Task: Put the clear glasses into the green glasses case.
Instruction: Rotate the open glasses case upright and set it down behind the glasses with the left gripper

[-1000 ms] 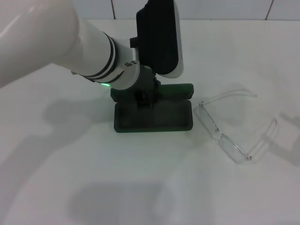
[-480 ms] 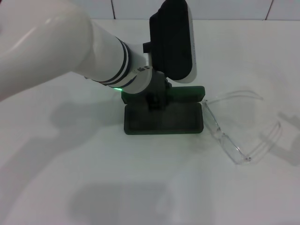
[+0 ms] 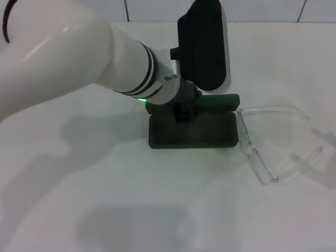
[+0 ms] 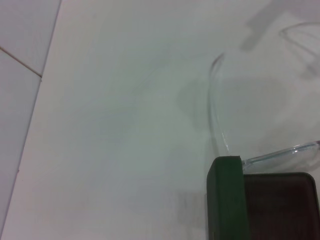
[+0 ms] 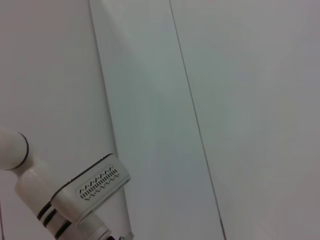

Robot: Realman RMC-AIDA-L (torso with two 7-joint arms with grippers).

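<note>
The left gripper (image 3: 185, 111) reaches in from ten o'clock over the open green glasses case (image 3: 192, 130) at centre of the white table (image 3: 105, 199); its fingers are hidden, so their state cannot be told. The hard, rounded case shows a dark lining. At three o'clock, touching its corner, lie the clear glasses (image 3: 268, 149), transparent and thin-framed, with bare table toward six o'clock.
</note>
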